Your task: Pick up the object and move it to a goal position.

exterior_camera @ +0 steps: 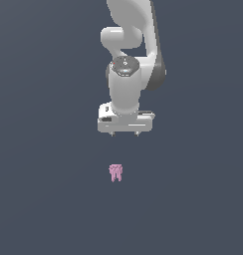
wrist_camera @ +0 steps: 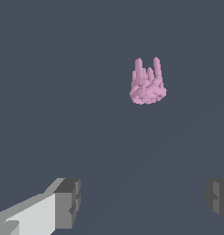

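Arm (exterior_camera: pixel 126 74) points straight down; gripper (exterior_camera: pixel 125 134) spread wide, holding nothing.

A flat, plain slate-grey surface (exterior_camera: pixel 49 199) filled both views, unmarked and without a visible edge. One thing lay on it — the object (exterior_camera: pixel 116 172), tiny, pink and lumpy, with a knobbly rounded end and several short prongs — alone on the grey.

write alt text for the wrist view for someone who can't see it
A tiny pink lumpy object, knobbly with short prongs, lies alone on a plain dark grey surface. The open end effector is apart from it, with one grey fingertip at each lower corner of the picture.
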`<state>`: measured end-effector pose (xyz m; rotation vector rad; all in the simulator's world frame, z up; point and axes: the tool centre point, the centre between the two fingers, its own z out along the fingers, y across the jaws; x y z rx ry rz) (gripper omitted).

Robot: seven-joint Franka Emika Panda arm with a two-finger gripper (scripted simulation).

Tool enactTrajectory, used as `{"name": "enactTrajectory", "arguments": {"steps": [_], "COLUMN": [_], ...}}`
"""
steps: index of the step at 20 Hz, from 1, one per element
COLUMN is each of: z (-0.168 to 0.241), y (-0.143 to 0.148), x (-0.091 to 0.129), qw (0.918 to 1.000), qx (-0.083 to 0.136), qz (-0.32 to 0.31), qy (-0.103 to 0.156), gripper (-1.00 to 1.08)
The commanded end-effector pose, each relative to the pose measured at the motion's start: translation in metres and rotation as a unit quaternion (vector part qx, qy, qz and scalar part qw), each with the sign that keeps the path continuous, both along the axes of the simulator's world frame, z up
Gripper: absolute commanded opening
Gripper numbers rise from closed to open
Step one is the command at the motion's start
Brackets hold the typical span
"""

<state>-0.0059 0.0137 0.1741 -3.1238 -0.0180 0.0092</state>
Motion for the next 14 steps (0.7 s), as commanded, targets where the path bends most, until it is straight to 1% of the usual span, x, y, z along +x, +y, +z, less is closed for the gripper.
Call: {"name": "enactTrajectory", "arguments": {"steps": [1,4,10,14], "z": [0.0,0.002,0.014,0.015], "y": [0.0,0.005,0.034,0.035], "x": [0.0,0.002,0.009,0.009], "qw": [1.0,1.0,0.9996,0.9996], "qx": [0.0,0.0,0.001,0.001], "qz": [0.0,0.004,0.022,0.023], "qy": [0.0,-0.003,-0.018,-0.019], "gripper": [1.0,1.0,1.0,1.0]}}
